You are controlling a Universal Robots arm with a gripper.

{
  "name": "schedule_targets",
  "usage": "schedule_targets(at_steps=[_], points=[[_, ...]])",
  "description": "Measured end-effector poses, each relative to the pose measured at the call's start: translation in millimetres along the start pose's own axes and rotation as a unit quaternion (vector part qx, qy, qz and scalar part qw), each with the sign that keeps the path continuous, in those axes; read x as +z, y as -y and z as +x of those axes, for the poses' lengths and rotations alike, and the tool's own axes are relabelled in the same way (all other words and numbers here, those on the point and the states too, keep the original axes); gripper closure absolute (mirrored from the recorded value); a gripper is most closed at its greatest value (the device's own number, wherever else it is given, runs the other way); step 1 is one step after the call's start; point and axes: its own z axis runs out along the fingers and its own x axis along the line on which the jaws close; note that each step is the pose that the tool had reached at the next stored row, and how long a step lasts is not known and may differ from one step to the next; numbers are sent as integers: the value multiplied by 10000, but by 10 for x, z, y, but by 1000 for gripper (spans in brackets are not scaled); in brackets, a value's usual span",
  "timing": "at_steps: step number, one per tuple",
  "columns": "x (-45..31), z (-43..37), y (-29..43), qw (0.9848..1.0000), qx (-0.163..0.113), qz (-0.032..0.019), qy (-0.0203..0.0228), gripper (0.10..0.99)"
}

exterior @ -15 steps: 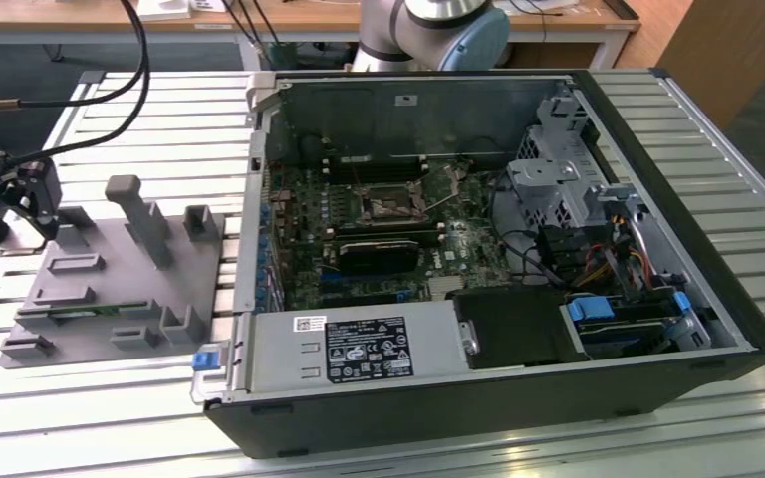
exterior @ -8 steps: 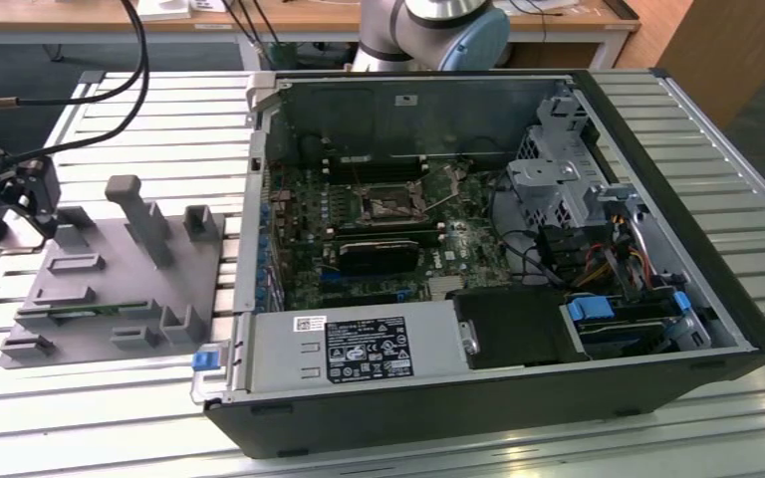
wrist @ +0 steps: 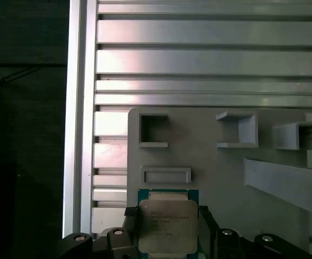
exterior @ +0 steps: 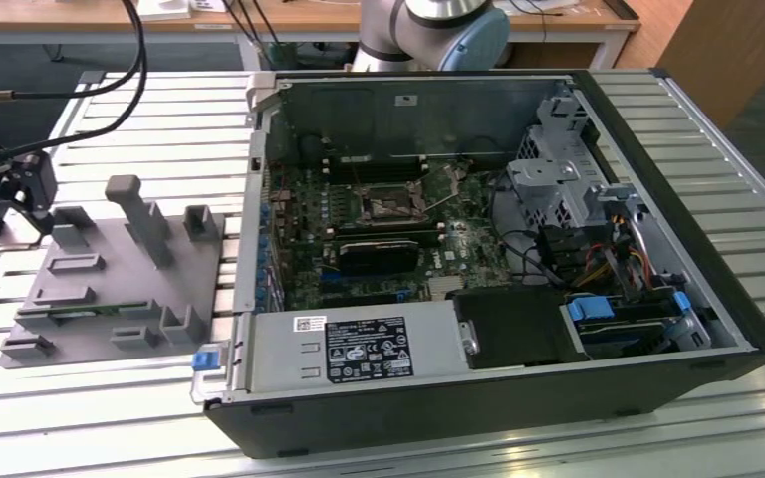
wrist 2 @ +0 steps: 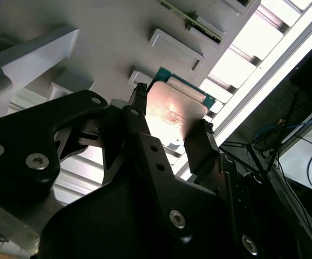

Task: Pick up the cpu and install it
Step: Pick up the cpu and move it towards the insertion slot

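Clamping the cpu (wrist: 167, 226), the end effector (wrist 2: 172, 108) hangs at the tray (wrist: 199, 151), nine o'clock from the case (exterior: 422, 408). Pick-up seems in hand; installing needs level alignment over the socket (exterior: 393, 207).

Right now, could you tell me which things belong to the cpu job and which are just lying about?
Job: cpu, hand gripping it, grey tray under it, socket in the open computer case.
Lying about: wooden desk behind, hanging cables.
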Motion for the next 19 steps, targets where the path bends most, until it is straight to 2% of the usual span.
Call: schedule_targets(at_steps=[12, 19], points=[[-112, 1, -7, 10000, 0, 0, -1, 557], [-206, 2, -13, 10000, 0, 0, -1, 557]])
